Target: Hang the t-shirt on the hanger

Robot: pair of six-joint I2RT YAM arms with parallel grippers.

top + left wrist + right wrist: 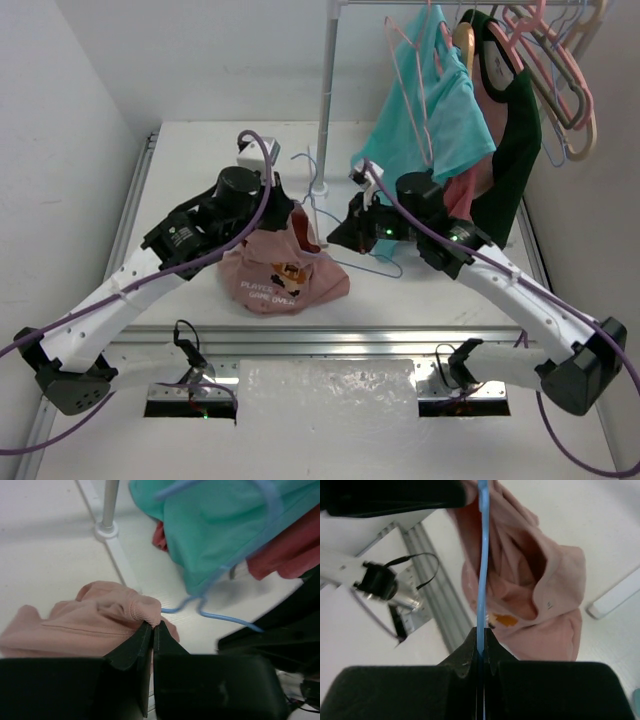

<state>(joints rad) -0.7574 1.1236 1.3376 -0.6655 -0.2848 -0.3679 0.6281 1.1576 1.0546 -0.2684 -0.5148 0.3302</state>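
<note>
Grip first: the right gripper (481,639) is clenched on the hanger (483,555). Its thin blue wire runs straight out from the jaws, leftward across the open folds of the t-shirt (540,595); whether it is already inside I cannot tell. The left gripper (152,626) is pinched shut on the shirt's ribbed edge, holding it bunched mid-scene, just left of the hanger. The next move likely slides the wire along that axis. The left arm is nearer the cloth. White chest lettering reads "GAME OVER"; the line above starts with "PLAY", but its last letters are unclear.
</note>
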